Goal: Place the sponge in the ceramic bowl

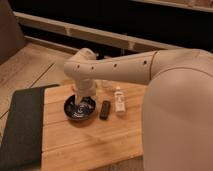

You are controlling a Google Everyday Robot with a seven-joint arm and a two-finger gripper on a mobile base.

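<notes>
The pincer (80,102) hangs at the arm's tip, well above the ceramic bowl (83,119) on the left part of the wooden tabletop (90,145). I cannot tell whether it is wide, narrow or holding. The pale bluish patch beneath it is light shining on the bowl's glossy inside. Any move down should stay clear of the glossy rim and the black bar (104,109) just to the right.
</notes>
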